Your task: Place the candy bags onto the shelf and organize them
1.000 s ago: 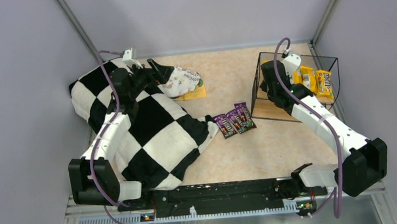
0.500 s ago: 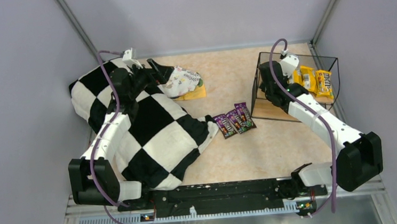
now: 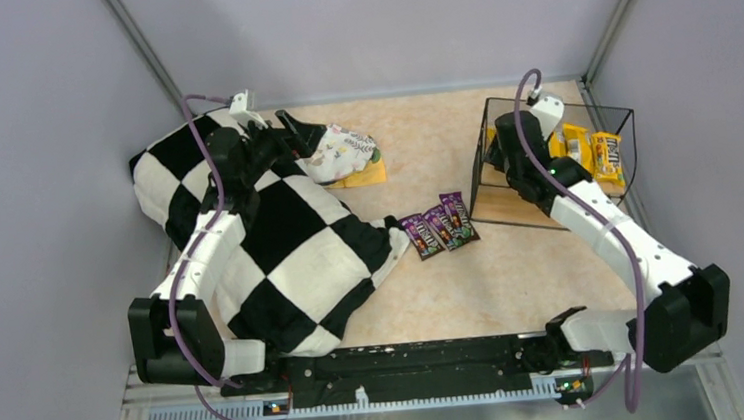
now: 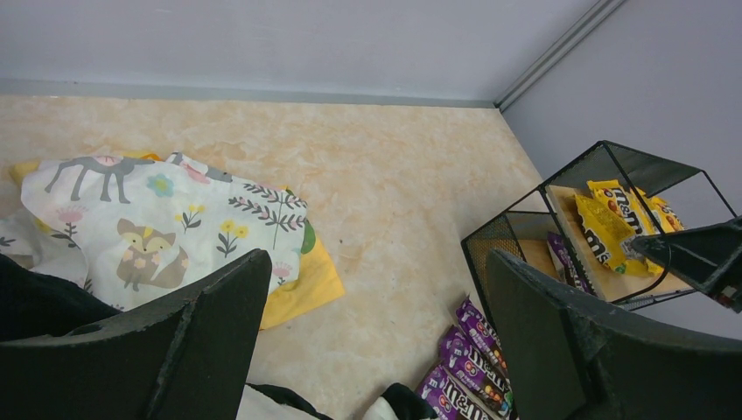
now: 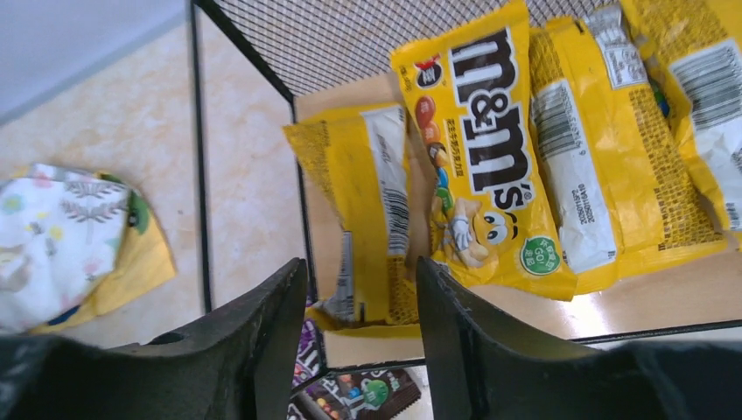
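Observation:
The shelf [image 3: 560,106] stands at the far right. Several yellow candy bags [image 3: 594,155] lie on its upper board. Three dark candy bags [image 3: 438,227] lie on the table to its left. My right gripper [image 5: 360,297] is open and empty, just above the leftmost yellow bag [image 5: 372,210] at the board's left edge. The other yellow bags [image 5: 490,157] lie side by side to its right. My left gripper [image 4: 376,289] is open and empty, far left over the checkered cloth. Its view shows the shelf [image 4: 604,157], one dark bag [image 4: 564,258] on its lower tier, and the dark bags [image 4: 472,363] on the table.
A large black-and-white checkered cloth [image 3: 281,247] covers the left of the table under my left arm. A white patterned cloth bundle [image 3: 343,152] lies on a flat yellow-orange piece [image 3: 367,175] at the back. Grey walls close the sides and back.
My right wrist dipped a little toward the near left half a second ago and is now back over the shelf's left end. The left arm and the bags, except the leftmost yellow one, have not moved.

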Available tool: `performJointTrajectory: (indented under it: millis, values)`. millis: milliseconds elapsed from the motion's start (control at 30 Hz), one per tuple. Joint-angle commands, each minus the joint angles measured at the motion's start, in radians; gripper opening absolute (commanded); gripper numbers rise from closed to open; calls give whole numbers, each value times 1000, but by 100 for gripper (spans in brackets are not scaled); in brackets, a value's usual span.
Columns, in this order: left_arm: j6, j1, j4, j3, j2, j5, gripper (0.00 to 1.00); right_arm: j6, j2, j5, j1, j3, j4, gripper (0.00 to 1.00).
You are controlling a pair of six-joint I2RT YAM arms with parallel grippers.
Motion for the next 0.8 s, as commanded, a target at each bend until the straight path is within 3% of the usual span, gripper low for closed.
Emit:
performJointTrajectory:
  millis: [0,167,300,400,500,600,767]
  values:
    - [8,0,32,40,-6,-2,98,-96,-139,-73,-2,98,10,53]
    - [4,0,32,40,-7,-1,98,-281,-289,-183,-2,67,21,66]
    - [6,-2,32,40,-7,-2,98,-463,-417,-434,-2,-63,69,77]
    - [9,-3,31,40,-3,-6,98,-456,-490,-726,-2,-187,109,77]
    - [11,-4,28,40,-1,-8,98,-350,-524,-911,11,-343,217,78]
    - [21,-12,22,43,-4,-16,98,-278,-508,-871,122,-468,326,80]
    - [64,-43,-6,50,-10,-57,99,-311,-254,-539,401,-459,293,81]
